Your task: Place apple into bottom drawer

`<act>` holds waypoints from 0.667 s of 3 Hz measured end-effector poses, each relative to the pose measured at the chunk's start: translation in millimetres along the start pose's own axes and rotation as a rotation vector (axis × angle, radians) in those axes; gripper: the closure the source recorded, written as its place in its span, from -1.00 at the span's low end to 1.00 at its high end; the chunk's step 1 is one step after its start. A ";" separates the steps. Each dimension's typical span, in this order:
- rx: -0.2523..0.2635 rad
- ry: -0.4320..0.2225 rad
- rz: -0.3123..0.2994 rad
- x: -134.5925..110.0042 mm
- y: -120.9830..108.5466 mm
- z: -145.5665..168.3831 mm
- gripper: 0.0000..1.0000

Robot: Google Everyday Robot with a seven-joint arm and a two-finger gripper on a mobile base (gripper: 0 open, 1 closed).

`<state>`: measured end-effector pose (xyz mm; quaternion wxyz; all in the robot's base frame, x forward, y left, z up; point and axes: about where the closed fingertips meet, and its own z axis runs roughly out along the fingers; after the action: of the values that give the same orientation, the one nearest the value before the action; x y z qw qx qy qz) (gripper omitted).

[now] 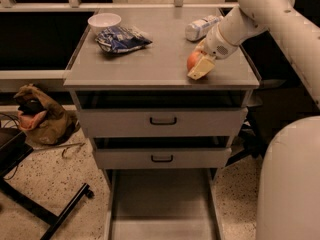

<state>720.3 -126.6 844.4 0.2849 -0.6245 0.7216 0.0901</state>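
Nearest me the bottom drawer (160,204) stands pulled out, the apple not in it; so the opening is done and the way in is ready. Above it the two upper drawers (162,121) show their fronts; above them, on the cabinet top (150,64), near its front right corner, sits the apple (192,60), not yet lifted as far as I can judge; the lift, the carry down and the release are all left. My gripper (201,68) is down at the apple, touching its right side; it has clamped on it. Farther back lie a bottle (201,28), a blue bag (121,38) and a bowl (104,21).
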 end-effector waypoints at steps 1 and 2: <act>-0.010 0.009 0.010 0.8 19.9 -4.4 1.00; 0.049 0.029 0.017 -6.4 56.0 -40.4 1.00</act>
<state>655.3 -129.4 868.3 0.2890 -0.6123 0.7330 0.0657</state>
